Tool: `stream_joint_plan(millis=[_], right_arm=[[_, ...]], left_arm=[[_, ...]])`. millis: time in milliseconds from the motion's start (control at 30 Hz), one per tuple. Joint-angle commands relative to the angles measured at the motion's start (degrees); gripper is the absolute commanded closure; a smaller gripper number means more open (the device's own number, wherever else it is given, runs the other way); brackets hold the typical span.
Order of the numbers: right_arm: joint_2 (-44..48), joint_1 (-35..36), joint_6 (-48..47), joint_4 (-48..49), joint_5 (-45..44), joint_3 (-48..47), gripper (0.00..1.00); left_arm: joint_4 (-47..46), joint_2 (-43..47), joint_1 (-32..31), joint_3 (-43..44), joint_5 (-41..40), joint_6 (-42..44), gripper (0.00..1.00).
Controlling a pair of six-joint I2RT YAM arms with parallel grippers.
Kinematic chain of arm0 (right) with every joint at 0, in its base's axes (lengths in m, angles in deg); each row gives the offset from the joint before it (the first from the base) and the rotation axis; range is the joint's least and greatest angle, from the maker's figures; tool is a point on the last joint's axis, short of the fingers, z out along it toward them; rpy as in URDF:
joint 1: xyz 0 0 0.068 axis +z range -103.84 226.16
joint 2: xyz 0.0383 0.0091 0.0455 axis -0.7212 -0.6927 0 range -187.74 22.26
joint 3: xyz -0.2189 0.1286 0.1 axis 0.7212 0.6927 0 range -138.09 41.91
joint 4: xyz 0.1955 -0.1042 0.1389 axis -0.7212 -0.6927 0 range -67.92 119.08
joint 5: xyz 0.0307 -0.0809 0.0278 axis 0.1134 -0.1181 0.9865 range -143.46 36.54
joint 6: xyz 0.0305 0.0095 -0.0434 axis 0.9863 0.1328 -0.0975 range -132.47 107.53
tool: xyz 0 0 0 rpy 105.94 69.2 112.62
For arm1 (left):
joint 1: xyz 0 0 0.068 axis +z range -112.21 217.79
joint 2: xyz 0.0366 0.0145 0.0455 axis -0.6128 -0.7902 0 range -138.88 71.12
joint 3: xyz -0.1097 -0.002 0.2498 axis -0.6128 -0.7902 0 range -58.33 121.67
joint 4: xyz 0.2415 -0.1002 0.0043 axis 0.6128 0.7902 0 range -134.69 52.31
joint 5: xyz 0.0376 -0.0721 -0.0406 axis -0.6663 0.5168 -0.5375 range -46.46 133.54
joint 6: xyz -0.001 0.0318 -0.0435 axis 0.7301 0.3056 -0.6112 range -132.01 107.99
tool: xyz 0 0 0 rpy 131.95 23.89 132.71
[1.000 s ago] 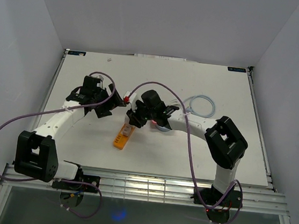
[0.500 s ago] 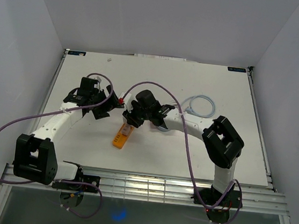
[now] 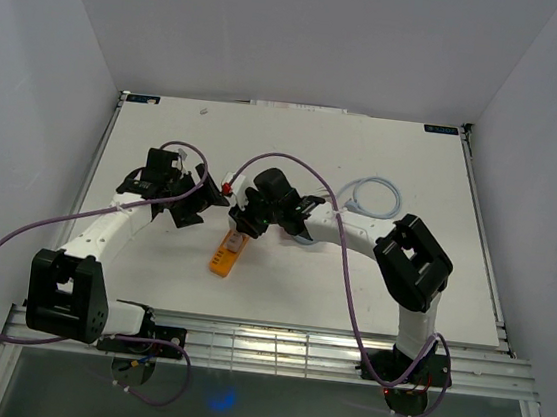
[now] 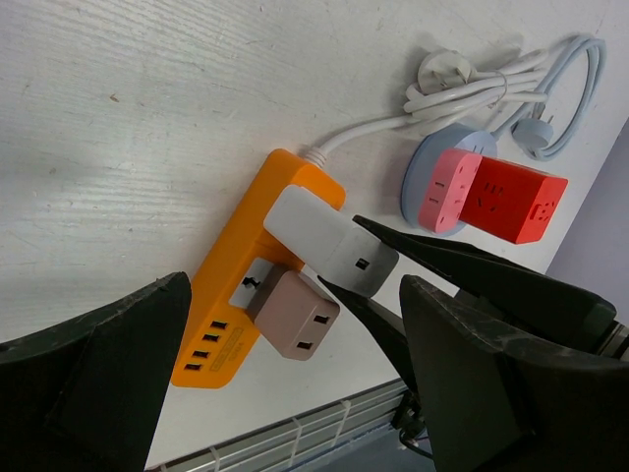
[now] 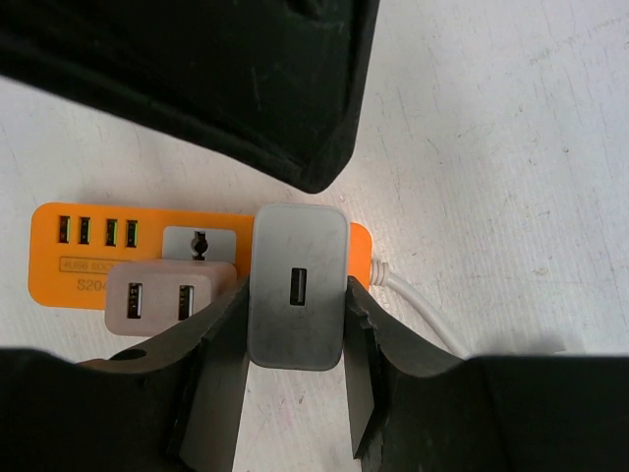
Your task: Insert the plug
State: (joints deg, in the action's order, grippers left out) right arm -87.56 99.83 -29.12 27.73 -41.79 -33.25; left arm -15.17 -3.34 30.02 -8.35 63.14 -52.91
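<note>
An orange power strip [image 3: 225, 256] lies on the white table with a beige adapter [image 4: 295, 315] plugged into its middle. My right gripper [image 5: 295, 329] is shut on a grey-white charger [image 5: 297, 285], one finger on each side, and holds it on the strip's cord end [image 5: 44, 275], next to the beige adapter [image 5: 162, 300]. The charger also shows in the left wrist view [image 4: 329, 241] against the strip [image 4: 221, 324]. I cannot tell how deep it sits. My left gripper [image 4: 295, 290] is open wide and empty, hovering above the strip.
The strip's white cord [image 4: 364, 128] runs to a coiled bundle [image 4: 491, 84]. A red cube socket [image 4: 511, 202] and a pink socket [image 4: 447, 187] on a blue round base stand just beyond the strip. A pale blue cable loop [image 3: 376, 194] lies at the right.
My left gripper has barely moved. My right gripper has stayed almost still over the strip's cord end, still holding the charger.
</note>
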Motion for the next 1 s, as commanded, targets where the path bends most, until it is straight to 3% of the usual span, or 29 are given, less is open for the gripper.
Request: stream_joint_plan(millis=[0,167,300,600,967], right_arm=[[-1.98,-0.14,-0.32,-2.44,-1.20,1.68,0.88],[0.48,-1.46,1.44,0.02,-0.50,2.91,0.69],[1.36,-2.25,2.67,0.64,-0.41,2.65,0.67],[1.98,-2.52,3.37,2.84,-0.06,1.33,0.47],[3.65,-2.52,3.81,3.45,0.38,0.80,0.35]], left_arm=[[-1.04,1.51,0.12,0.30,1.41,1.35,0.02],[0.01,1.86,0.12,1.35,0.18,1.97,0.02],[0.98,2.12,0.21,2.32,-0.79,2.15,0.02],[0.98,1.86,0.21,2.93,-0.70,2.06,0.02],[1.07,1.68,0.21,3.46,-0.43,2.06,0.02]])
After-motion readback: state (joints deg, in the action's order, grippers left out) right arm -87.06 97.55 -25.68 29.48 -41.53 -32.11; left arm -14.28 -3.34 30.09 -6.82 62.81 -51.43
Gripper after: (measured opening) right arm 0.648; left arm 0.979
